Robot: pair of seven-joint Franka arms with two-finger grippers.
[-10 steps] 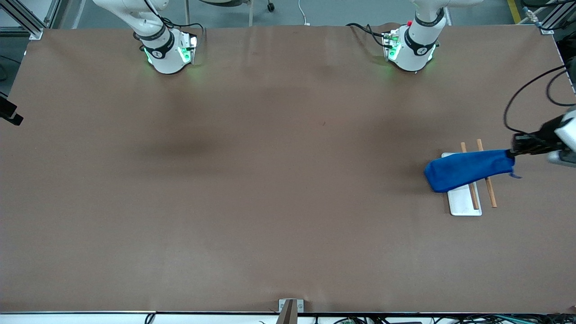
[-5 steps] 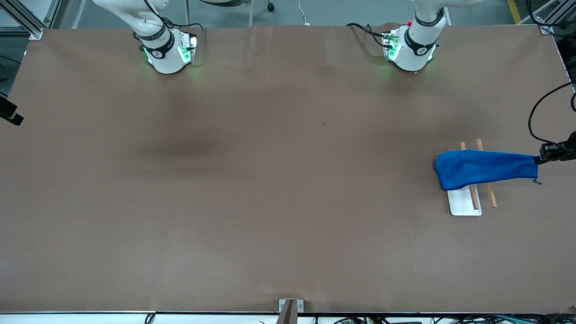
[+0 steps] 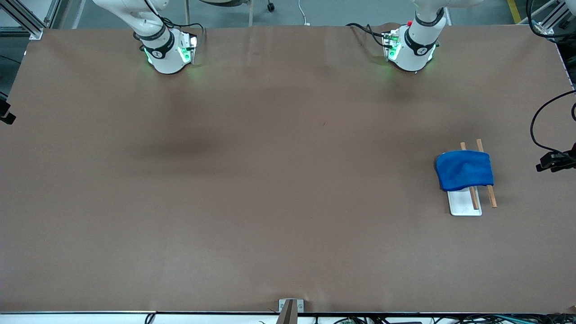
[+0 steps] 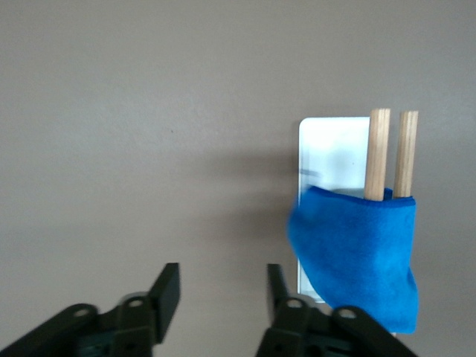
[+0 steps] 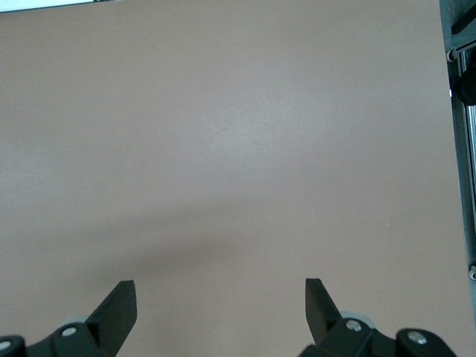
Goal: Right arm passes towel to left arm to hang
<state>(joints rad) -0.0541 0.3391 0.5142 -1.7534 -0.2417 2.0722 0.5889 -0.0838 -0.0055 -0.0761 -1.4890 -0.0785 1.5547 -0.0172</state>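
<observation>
Toward the left arm's end of the brown desk (image 3: pixel 279 189), at about three o'clock in the front view, the towel (image 3: pixel 464 170) hangs folded over two wooden rods (image 3: pixel 490 195) that stand above a small white base plate (image 3: pixel 463 204). Its royal-blue cloth drapes across both rods, covering their middle stretch, while the rod ends show at twelve o'clock of the cloth and again at six o'clock, where the plate's bare part also shows. In the left wrist view the towel (image 4: pixel 357 256) sags in a soft pouch under the two rod tips (image 4: pixel 392 152), with the white plate (image 4: pixel 331 149) showing beside them. No gripper touches the cloth. At the three o'clock edge of the front view, the left gripper (image 3: pixel 555 162) hangs apart from the towel; in its own wrist view the left gripper (image 4: pixel 219 294) has its fingers spread with nothing between them, released, over bare desk beside the rack. The right arm's base shows in the front view, at about eleven o'clock. The right gripper (image 5: pixel 219 309) appears in its wrist view, its fingers wide apart and empty over plain desk surface, waiting.
</observation>
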